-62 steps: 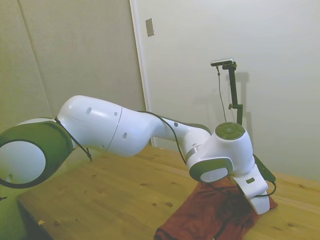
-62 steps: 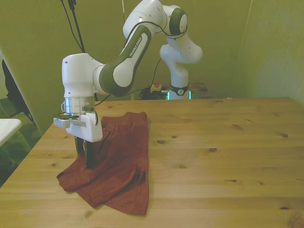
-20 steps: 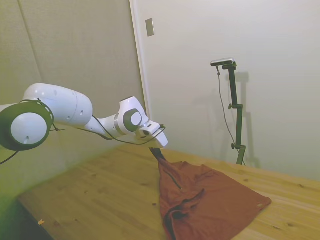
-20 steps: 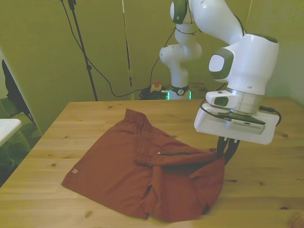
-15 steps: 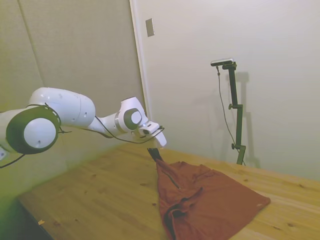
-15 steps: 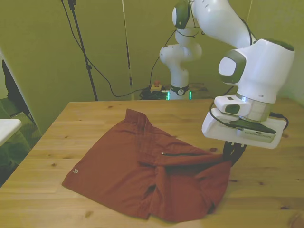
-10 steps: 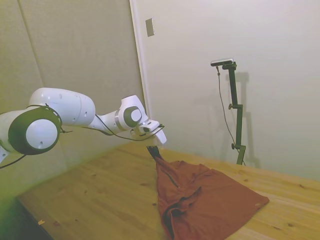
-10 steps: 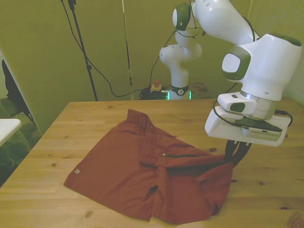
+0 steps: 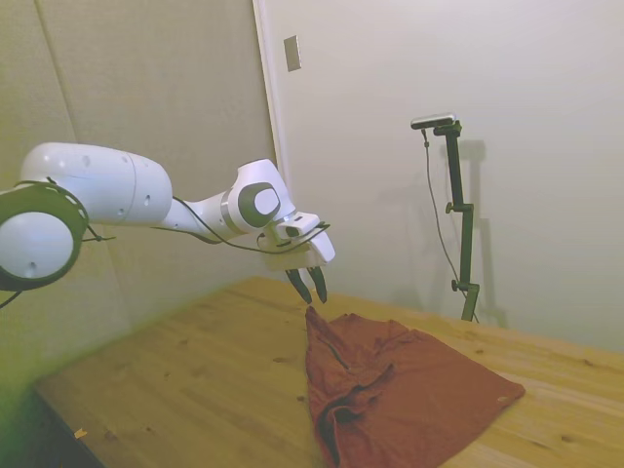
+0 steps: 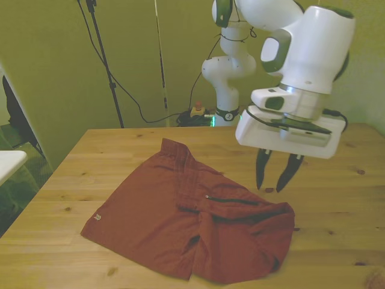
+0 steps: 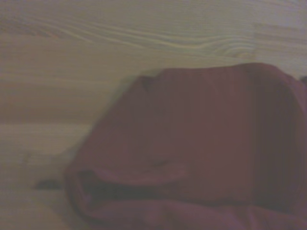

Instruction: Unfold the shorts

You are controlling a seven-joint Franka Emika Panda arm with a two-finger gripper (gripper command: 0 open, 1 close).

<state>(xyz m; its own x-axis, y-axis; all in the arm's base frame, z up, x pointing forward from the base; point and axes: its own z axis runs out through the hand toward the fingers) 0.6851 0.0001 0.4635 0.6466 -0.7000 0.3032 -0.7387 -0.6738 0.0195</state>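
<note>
Garment: one pair of rust-red, soft woven fabric shorts (image 10: 180, 226), lying on the table and spread mostly flat toward the front view's left, with a lumpy, doubled-over mass of folds at the front view's right end.
Garment details: a thin dark line like a zip or pocket slit runs across the middle; a small pale mark sits near the corner at the front view's left; the far corner by the waistband stands slightly raised and creased.
Garment in the side view: the shorts (image 9: 409, 390) form a rough wedge, with dark-shadowed rolled folds along the nearer edge.
Garment up close: the wrist view shows a blurred rounded hump of the red cloth (image 11: 201, 143) with a curled hem, resting on pale wood.
Surface: one light wooden table (image 10: 337, 229) with visible grain and scattered dark knots, smooth and matte.
Tool: one two-finger gripper (image 10: 275, 180) on a glossy white arm, its two dark tapered fingers spread apart, holding nothing.
Tool position: the gripper (image 9: 312, 292) hangs in the air just above the folded end of the shorts, clear of the cloth.
</note>
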